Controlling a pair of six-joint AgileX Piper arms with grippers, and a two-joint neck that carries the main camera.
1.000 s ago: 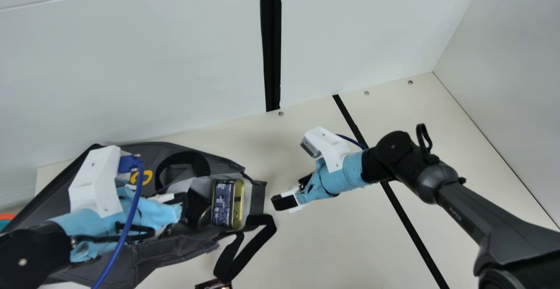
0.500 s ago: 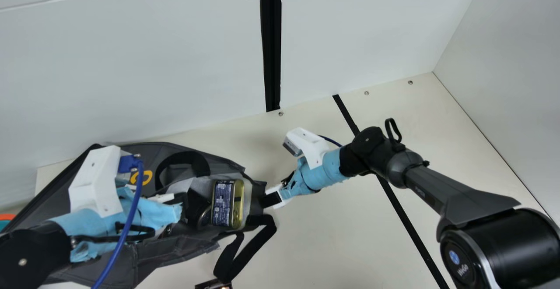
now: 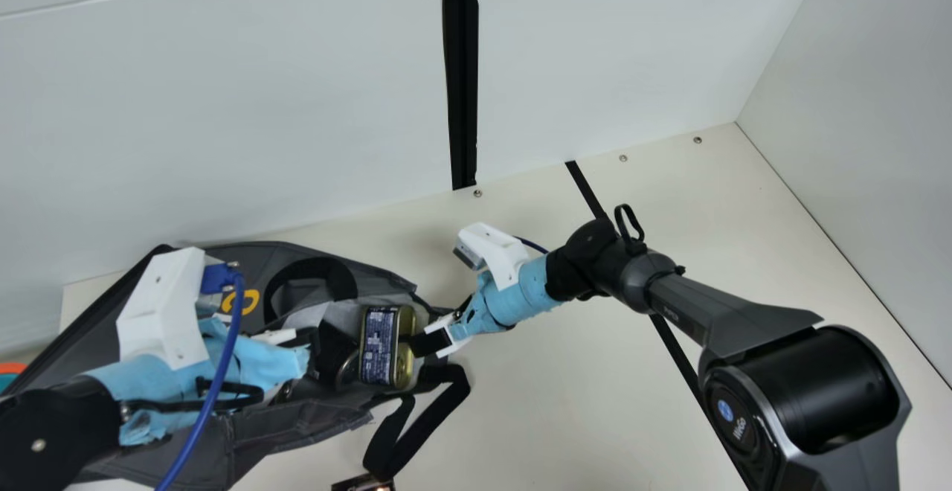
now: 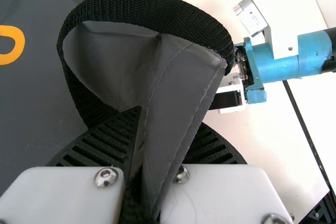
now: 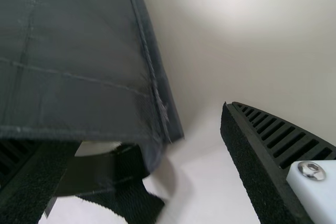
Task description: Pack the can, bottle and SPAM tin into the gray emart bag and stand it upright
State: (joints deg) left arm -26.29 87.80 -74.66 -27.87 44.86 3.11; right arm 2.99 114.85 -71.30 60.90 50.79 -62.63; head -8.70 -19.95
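Main view: left arm enters low at the left, wrist level-ish, left gripper (image 3: pixel 305 341) over the gray emart bag (image 3: pixel 297 428); its jaws are closed on a fold of the bag's fabric, per its wrist view. Right arm slants in from lower right, elbow bent, right gripper (image 3: pixel 430 342) pointing left and slightly down, fingertips over the SPAM tin (image 3: pixel 378 346). Right jaws wide apart, gripping nothing; bag edge between them in its wrist view. Tin lies in the bag's mouth, bag on its side.
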